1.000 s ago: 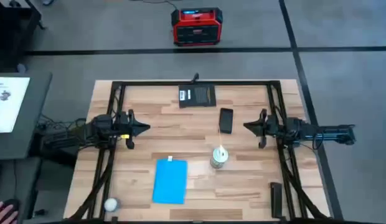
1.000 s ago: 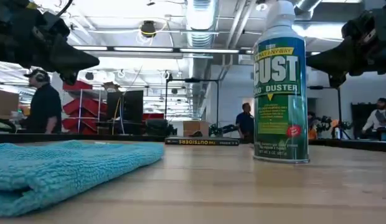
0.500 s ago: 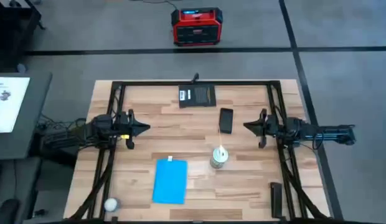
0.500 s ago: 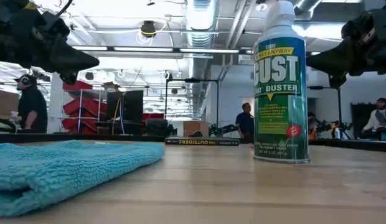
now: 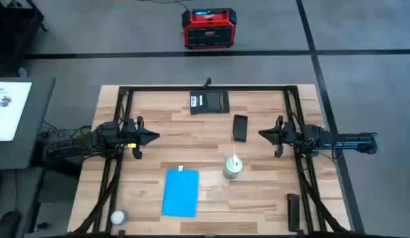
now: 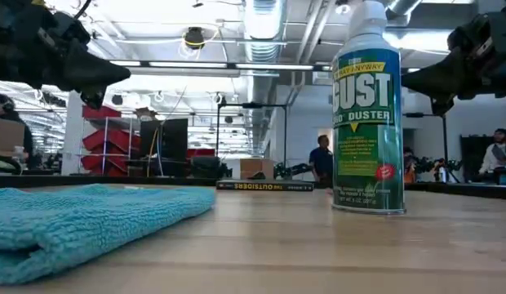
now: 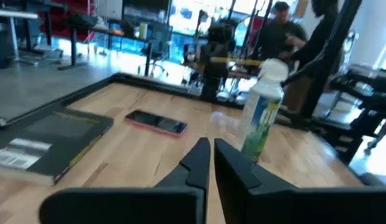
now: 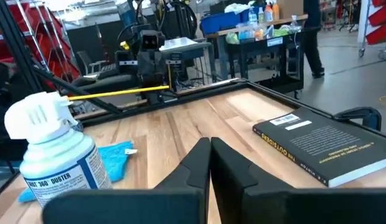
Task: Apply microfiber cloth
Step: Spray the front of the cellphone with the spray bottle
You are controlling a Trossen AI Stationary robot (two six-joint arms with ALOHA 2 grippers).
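Both grippers, left [image 5: 151, 137] and right [image 5: 263, 133], closed empty, hovering beyond duster can [image 5: 231, 168]. Sky-blue rectangular microfiber cloth [image 5: 180, 192] flat, untouched, beside can. Step: pre-grasp. Next: open, descend, pinch cloth edge.

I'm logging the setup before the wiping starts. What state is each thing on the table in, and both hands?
Cloth: folded flat near the table's front edge, untouched.
Duster can: upright, cap on.
Phone: lying flat, apart from the can.
Book: closed, flat at the back edge.
Left hand: shut, empty, raised over the left side.
Right hand: shut, empty, raised over the right side.
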